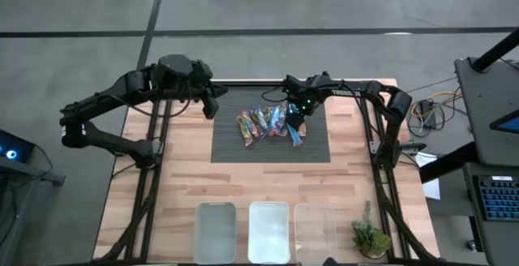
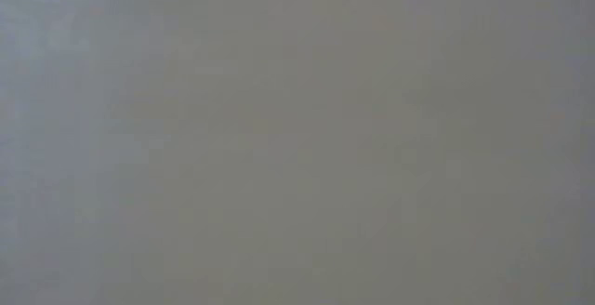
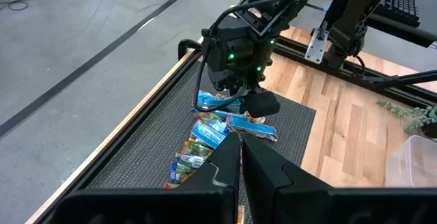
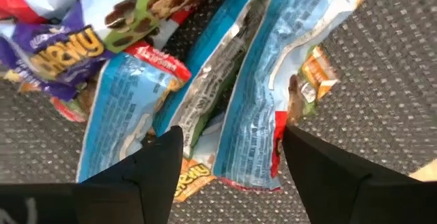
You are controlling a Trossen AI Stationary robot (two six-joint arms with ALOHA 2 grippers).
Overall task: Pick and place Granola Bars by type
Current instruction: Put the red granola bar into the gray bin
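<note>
On the worktop lies one dark mat, and every count here is placed against it. One pile of Granola Bars sits on the mat; the wrappers overlap, so an exact number cannot be told, roughly eight to ten. Three bins, one grey, one white and one clear, stand in a row well apart from the mat's near edge. One small green plant stands beside the row's end. Two arms reach toward the mat.

Dark mat at the table's far edge, one grey, one white and one clear bin along near edge, small plant beside them.
</note>
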